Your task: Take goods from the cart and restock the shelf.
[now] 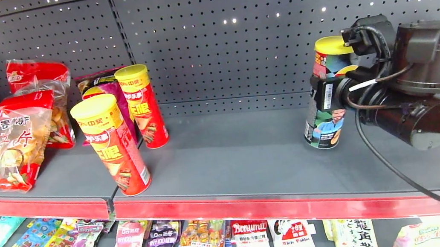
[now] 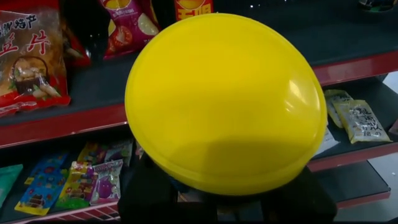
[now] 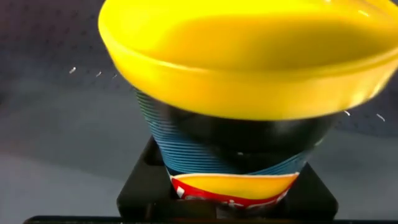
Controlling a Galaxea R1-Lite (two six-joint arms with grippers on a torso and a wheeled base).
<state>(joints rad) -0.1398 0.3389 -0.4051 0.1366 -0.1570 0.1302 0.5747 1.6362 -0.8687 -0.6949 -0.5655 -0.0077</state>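
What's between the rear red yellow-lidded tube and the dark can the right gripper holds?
Nothing; head view shows bare grey shelf board from that tube to the can.

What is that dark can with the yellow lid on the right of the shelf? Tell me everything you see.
The can is a tall round tube with a dark printed wrap showing blue and a pictured person. A yellow plastic-looking lid caps it. It stands upright toward the right of the grey shelf, base on or just above the board. The right hand clamps its middle; nothing else touches it.
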